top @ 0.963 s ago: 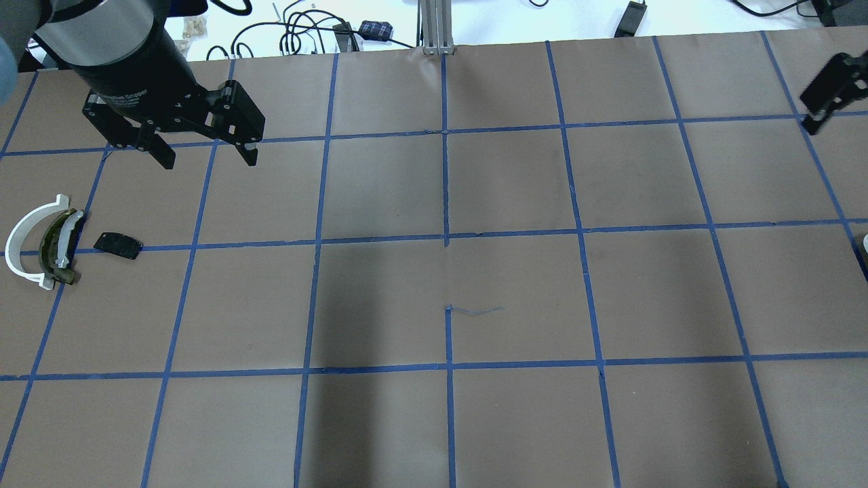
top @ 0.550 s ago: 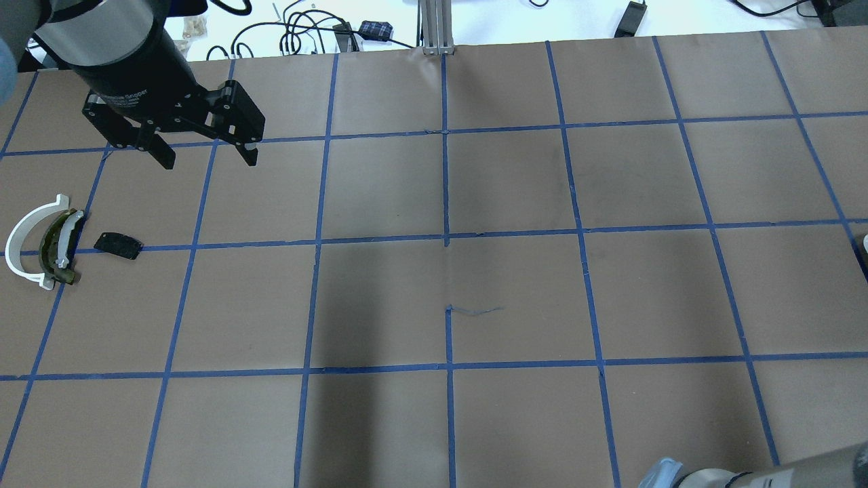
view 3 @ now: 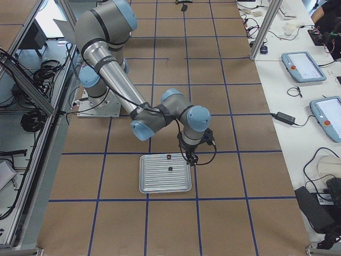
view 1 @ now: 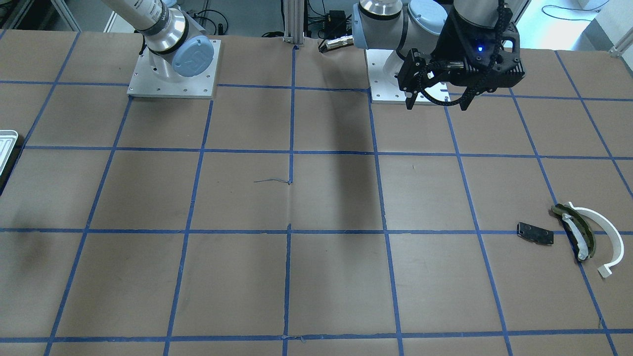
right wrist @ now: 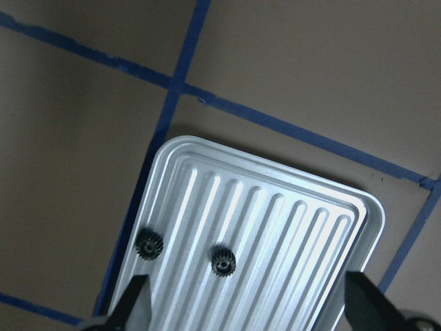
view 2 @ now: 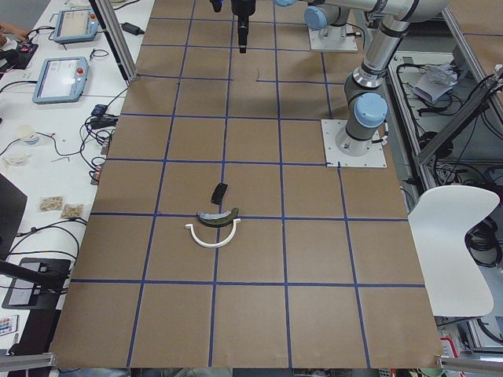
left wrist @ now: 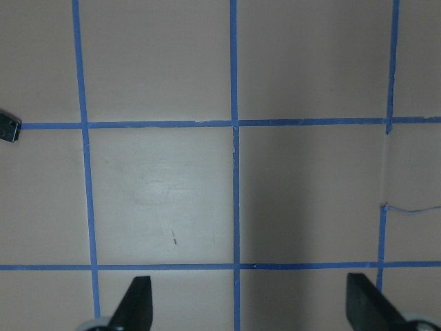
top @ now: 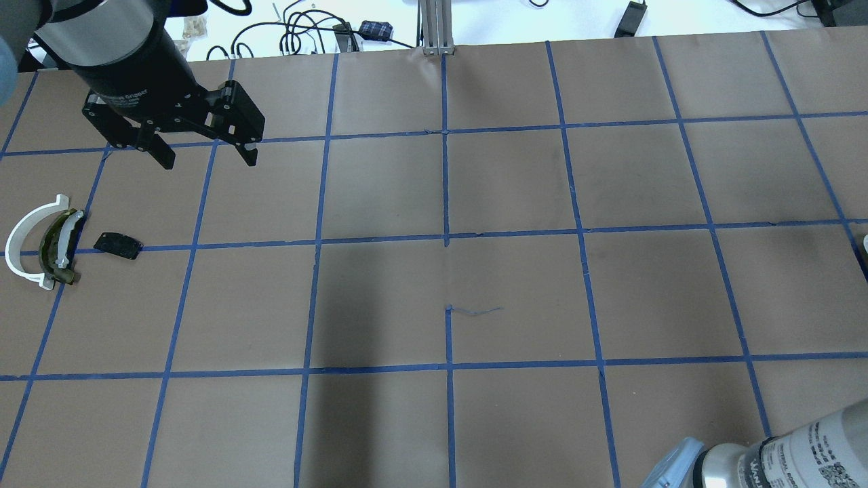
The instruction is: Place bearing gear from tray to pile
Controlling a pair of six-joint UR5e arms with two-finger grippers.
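Right wrist-mounted view: bearing gear [right wrist: 223, 261] is seen in tray [right wrist: 296, 221].
Right gripper [right wrist: 247, 278]: spread wide, empty.
Risk: gear may be knocked aside by off-centre fingers [right wrist: 138, 303].

Cut by the left edge of the front-facing view, the tray [view 1: 6, 143] gives me only one corner. The overhead view gives me a bare sliver of it at the right edge, and crops the right arm [top: 780, 461] at the bottom with its gripper out of frame. In the right wrist view I see just two fingertips [right wrist: 136, 303] of the right gripper [right wrist: 251, 303] at the bottom edge, which also cuts the tray; the bearing gears [right wrist: 222, 261] shrink to dark specks in the right-side view, and the left wrist view clips the black plate [left wrist: 8, 129].
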